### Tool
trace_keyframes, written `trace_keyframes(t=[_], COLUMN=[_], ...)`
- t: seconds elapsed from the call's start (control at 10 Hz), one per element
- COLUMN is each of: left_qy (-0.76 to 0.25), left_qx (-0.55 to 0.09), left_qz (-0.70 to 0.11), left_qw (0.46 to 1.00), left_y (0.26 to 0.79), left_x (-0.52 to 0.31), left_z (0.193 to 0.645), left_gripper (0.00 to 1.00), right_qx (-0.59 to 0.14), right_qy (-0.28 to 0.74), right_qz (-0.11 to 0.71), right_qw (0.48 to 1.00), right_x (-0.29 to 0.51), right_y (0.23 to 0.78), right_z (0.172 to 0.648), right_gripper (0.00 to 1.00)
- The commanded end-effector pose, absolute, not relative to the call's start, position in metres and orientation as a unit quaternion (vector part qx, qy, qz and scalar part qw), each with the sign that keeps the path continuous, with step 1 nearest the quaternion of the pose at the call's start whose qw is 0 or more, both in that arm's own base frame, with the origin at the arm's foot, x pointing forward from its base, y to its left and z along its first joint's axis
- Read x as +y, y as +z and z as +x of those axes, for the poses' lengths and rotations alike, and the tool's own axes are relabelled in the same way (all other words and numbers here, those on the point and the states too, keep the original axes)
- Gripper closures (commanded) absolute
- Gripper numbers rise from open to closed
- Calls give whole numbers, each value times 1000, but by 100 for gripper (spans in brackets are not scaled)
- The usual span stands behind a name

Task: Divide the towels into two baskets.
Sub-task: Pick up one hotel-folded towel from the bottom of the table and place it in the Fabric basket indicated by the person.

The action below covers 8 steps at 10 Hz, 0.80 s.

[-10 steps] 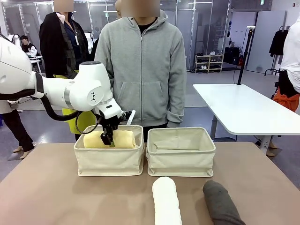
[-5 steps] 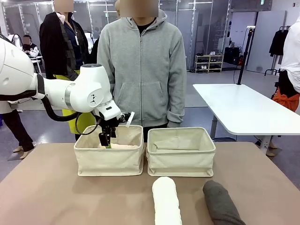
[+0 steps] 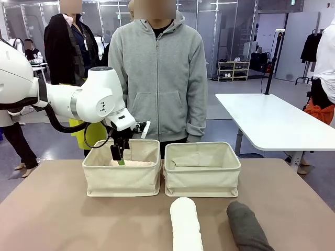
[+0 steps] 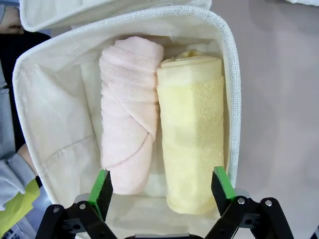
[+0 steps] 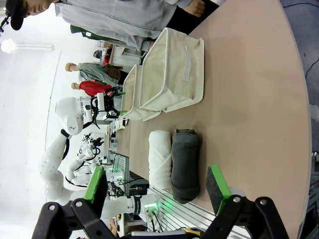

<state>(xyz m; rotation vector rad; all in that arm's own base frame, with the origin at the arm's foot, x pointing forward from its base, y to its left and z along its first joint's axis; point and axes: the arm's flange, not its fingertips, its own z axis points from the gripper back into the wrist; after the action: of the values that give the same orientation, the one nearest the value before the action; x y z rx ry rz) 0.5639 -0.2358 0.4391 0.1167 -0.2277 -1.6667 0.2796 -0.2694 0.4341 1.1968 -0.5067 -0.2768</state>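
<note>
**Left tool spread over the left basket, two towels inside**

My left tool [image 4: 162,183] hangs over the left basket [image 3: 121,180], tips just inside its rim. The fingers are wide apart and hold nothing. In that basket the pale pink towel [image 4: 127,109] and the yellow towel [image 4: 192,139] lie side by side, touching along their length. The yellow one lies against the wall facing the bare desk [image 3: 52,219].

The right basket [image 3: 201,180] stands just beside the left basket. The white towel [image 3: 186,225] and dark grey towel [image 3: 247,227] lie on the desk, nearer me and right of the left basket.

My right tool [image 5: 157,184] is well apart from the left basket, fingers spread, gripping nothing. A person [image 3: 157,78] stands behind the left basket.
</note>
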Motion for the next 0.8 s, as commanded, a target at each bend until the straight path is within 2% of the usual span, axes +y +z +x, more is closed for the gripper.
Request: trace_keyframes(t=[0.0, 0.7], left_qy=[-742, -739], left_qx=[-98, -98], left_qz=[51, 48], left_qw=[661, 665], left_y=[435, 433], left_x=[-234, -237], left_z=[568, 566], left_gripper=[0, 0], right_qx=[-239, -239], right_qy=[-126, -126], right_qz=[559, 559], right_qw=[784, 784], right_x=[-269, -269], right_y=[437, 437], right_z=[279, 279], right_gripper=[0, 0])
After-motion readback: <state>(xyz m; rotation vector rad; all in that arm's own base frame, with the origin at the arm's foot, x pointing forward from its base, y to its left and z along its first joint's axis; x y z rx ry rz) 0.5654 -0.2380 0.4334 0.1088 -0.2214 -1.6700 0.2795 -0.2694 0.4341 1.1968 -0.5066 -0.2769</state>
